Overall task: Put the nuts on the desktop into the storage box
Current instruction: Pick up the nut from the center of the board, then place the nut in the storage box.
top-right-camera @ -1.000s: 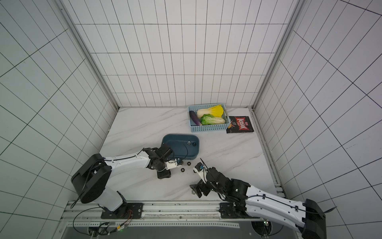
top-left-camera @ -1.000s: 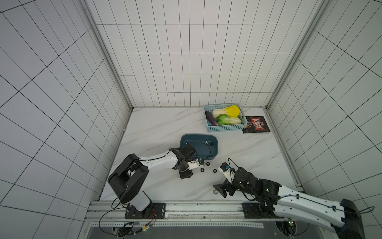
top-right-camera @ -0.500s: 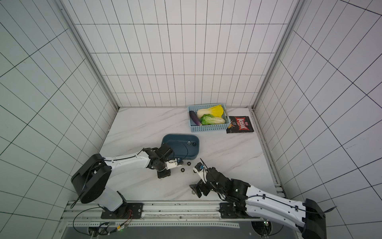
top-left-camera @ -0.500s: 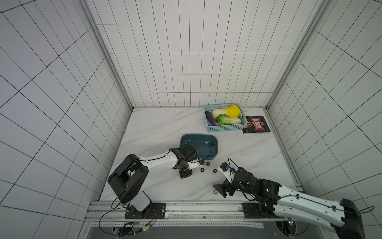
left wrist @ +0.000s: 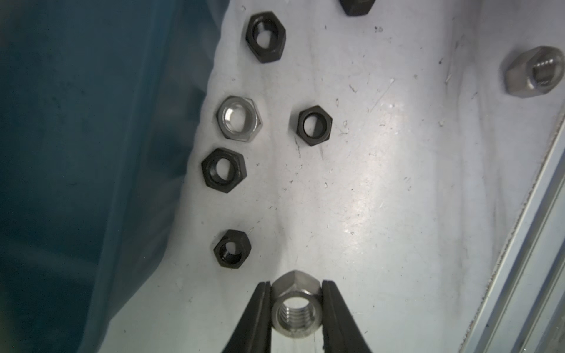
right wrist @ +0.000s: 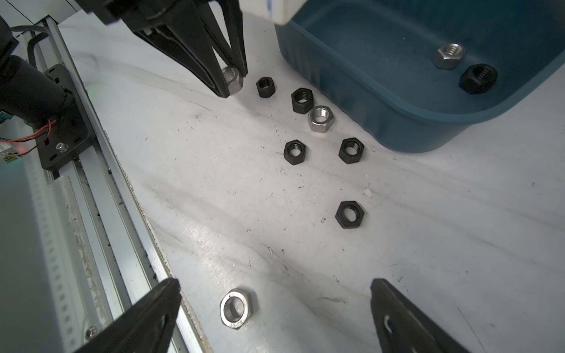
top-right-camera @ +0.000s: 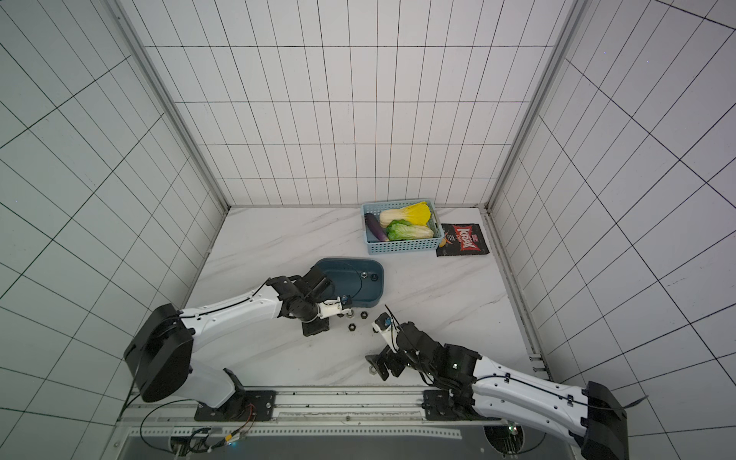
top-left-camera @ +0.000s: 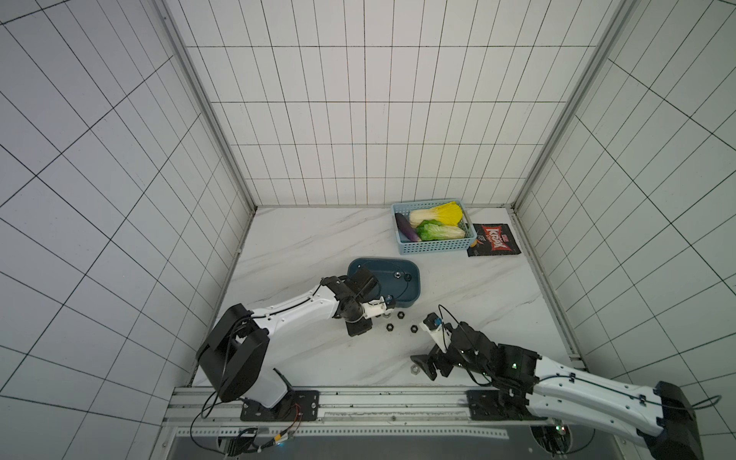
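Left wrist view has the left jaws drawn in tight on a silver nut (left wrist: 296, 308), pinching two opposite sides with its threaded hole facing the camera. Whether it is clear of the worktop (left wrist: 397, 198) I cannot tell. It sits near the box (left wrist: 61, 152), outside the wall. The right jaws stand wide and hold nothing, either side of a second silver nut (right wrist: 239, 308) that lies flat, well apart from the box. Six loose nuts (right wrist: 320, 118), five black and one silver, lie just beside the box, and two nuts (right wrist: 448, 56) are inside it.

Each nut looks hard, light and slick, likely to squirt out of a skewed pinch. Opposite flats are the place to grip, not the corners.

One black nut (left wrist: 357, 6) is cut off at the frame edge. The left arm (top-left-camera: 302, 306) hides part of the box in both top views, and the nuts there are mere specks.
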Controlling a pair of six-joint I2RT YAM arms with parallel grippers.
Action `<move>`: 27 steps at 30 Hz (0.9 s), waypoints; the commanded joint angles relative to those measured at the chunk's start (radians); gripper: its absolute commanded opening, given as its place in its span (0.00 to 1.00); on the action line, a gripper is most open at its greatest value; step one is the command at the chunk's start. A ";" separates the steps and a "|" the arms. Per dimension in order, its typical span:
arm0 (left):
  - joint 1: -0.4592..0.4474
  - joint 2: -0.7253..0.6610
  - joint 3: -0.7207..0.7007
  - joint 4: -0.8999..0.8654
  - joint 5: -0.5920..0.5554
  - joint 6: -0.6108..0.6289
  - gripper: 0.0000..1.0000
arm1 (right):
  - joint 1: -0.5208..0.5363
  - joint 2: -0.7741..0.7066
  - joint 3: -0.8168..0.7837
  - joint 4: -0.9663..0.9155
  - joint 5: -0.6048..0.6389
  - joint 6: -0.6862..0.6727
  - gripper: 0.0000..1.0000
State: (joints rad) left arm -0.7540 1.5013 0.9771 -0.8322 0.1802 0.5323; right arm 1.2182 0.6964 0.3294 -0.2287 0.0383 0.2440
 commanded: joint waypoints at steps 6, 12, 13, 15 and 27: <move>0.006 -0.051 0.158 -0.101 -0.007 0.013 0.17 | 0.007 0.011 0.123 -0.045 0.102 -0.027 1.00; 0.069 0.001 0.278 -0.101 0.006 0.029 0.14 | 0.007 0.053 0.204 -0.077 0.267 0.005 0.99; 0.082 0.014 0.294 -0.091 0.007 0.028 0.13 | 0.007 0.060 0.216 -0.081 0.306 0.020 0.99; 0.116 0.056 0.335 -0.068 0.000 0.026 0.12 | 0.007 0.080 0.238 -0.092 0.389 0.053 1.00; 0.221 0.335 0.509 0.037 -0.069 -0.041 0.12 | 0.004 0.241 0.344 -0.090 0.559 0.141 1.00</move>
State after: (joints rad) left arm -0.5461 1.7977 1.4448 -0.8406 0.1371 0.5198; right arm 1.2186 0.9062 0.6147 -0.3061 0.5343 0.3439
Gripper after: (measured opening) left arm 0.269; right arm 0.996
